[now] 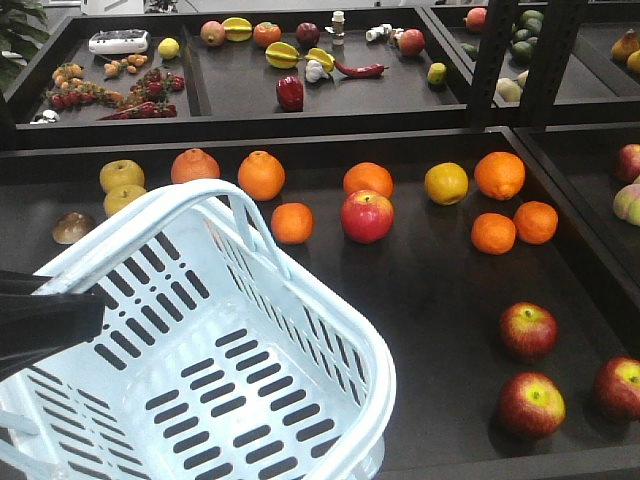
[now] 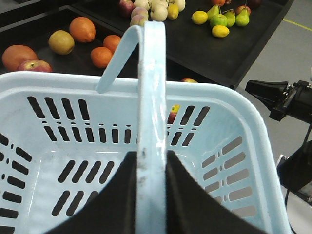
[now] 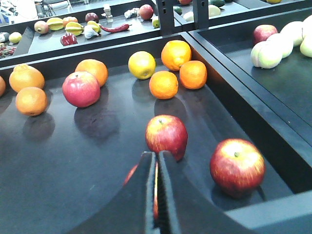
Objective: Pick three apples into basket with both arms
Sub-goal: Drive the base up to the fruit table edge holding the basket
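Right wrist-mounted: right gripper (image 3: pixel 157 156) nearly closed, empty, one apple (image 3: pixel 130 176) just beneath, second apple (image 3: pixel 166 136) just ahead, third apple (image 3: pixel 237 165) ahead-right; likely firm, smooth, slippery, so pinch across widest middle; left gripper (image 2: pixel 150 163) clamped on basket handle (image 2: pixel 152 92).

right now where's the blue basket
Front view, lower left: the basket is held by its handle in the left tool, its far rim near two yellow fruits and a small orange.
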`<state>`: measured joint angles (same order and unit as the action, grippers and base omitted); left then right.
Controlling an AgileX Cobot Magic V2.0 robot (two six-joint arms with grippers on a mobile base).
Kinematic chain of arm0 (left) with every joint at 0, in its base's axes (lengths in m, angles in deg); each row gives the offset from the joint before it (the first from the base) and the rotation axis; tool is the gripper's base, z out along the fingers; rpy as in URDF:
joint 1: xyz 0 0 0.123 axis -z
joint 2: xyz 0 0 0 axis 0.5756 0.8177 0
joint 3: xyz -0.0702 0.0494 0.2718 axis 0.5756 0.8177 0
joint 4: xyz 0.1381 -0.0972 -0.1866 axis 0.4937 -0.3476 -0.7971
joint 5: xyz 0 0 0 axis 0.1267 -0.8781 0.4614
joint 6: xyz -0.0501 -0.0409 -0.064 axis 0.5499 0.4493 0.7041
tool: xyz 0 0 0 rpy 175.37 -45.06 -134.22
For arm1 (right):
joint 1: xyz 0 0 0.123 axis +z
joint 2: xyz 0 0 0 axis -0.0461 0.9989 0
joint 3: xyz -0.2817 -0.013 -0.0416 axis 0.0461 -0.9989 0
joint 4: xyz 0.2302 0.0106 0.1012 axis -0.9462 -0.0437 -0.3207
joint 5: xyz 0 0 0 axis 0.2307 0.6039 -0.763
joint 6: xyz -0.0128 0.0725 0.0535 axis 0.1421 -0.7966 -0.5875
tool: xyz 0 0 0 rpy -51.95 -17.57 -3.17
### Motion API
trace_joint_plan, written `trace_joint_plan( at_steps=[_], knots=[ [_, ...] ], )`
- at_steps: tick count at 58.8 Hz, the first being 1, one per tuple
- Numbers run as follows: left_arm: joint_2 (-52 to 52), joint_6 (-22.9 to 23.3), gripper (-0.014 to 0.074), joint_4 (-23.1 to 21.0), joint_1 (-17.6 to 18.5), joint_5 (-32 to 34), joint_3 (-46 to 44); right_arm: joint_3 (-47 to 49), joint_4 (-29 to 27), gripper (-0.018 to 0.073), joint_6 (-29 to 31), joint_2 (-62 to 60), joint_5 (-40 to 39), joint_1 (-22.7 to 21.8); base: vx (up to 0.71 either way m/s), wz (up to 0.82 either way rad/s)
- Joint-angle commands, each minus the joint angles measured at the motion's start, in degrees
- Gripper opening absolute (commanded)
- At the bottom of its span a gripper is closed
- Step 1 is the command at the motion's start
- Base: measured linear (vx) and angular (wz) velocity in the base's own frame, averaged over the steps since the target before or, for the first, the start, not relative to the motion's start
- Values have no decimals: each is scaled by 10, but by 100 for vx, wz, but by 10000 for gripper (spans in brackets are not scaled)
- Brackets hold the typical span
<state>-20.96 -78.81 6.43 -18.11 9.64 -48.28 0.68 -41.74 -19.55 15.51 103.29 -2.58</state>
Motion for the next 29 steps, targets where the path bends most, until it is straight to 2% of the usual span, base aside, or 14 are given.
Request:
trace_joint_plan(
  at_steps=[1, 29],
  knots=[
    [-1, 1, -6, -37, 2, 37, -15, -5, 10, -5, 0, -1, -42, -2, 10, -1],
    [-1, 1, -6, -37, 2, 37, -15, -5, 10, -5, 0, -1, -42, -2, 11, 6]
  ],
)
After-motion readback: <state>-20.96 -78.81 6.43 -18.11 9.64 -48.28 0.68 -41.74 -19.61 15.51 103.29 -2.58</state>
